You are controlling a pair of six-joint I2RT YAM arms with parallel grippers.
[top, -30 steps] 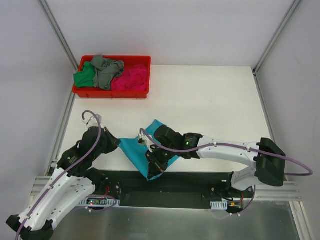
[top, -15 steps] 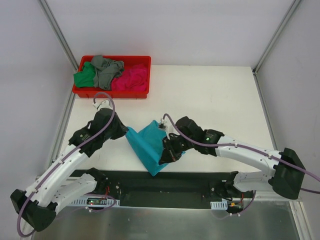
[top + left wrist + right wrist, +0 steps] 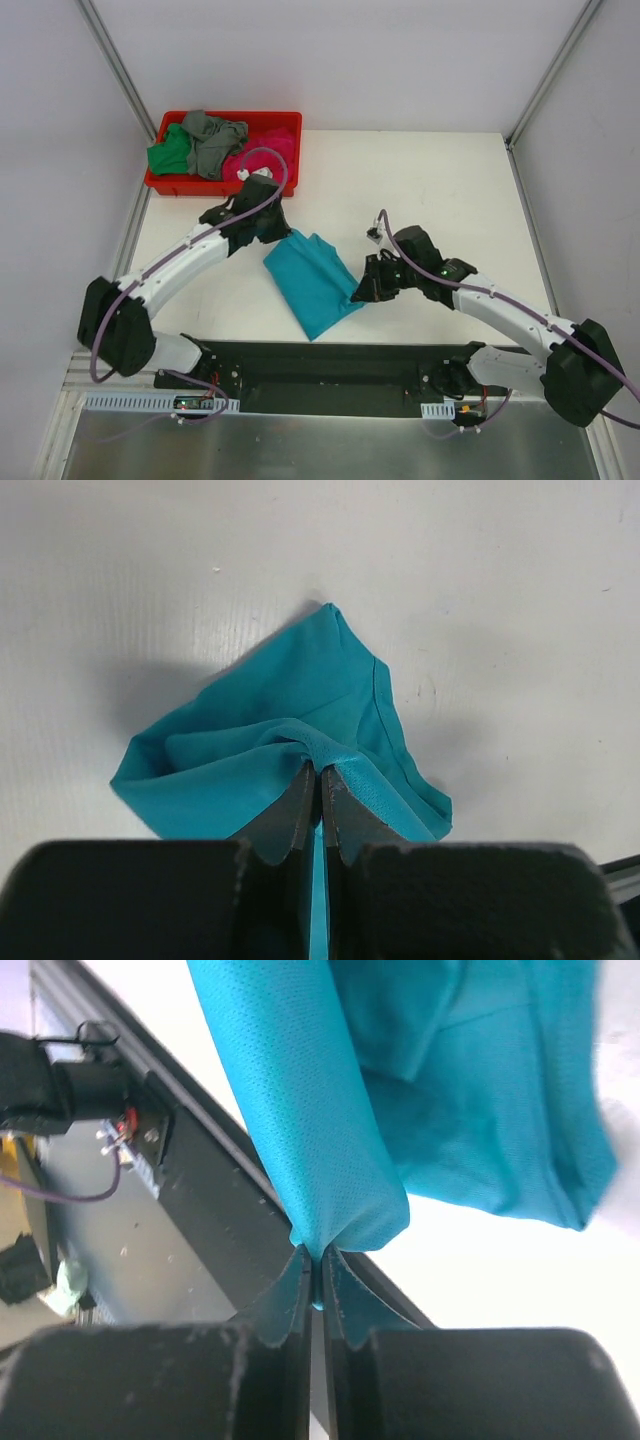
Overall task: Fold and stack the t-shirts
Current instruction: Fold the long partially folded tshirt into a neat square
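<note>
The teal t-shirt (image 3: 312,281) hangs bunched between my two grippers over the middle of the white table (image 3: 440,190). My left gripper (image 3: 283,232) is shut on its far left edge, and the cloth (image 3: 290,730) spreads out from its jaws in the left wrist view. My right gripper (image 3: 362,290) is shut on its right edge, with the cloth (image 3: 400,1090) draped from its jaws in the right wrist view. The green t-shirt (image 3: 168,152), grey t-shirt (image 3: 212,138) and magenta-pink t-shirt (image 3: 262,157) lie crumpled in the red bin (image 3: 222,187).
The red bin stands at the table's far left corner, just behind my left gripper. A black base strip (image 3: 330,365) runs along the near edge. Metal frame posts (image 3: 120,70) rise at the back corners.
Both grippers have carried the teal t-shirt away from the near edge. The left gripper went far and right, close to the bin. The right gripper went far and right too.
</note>
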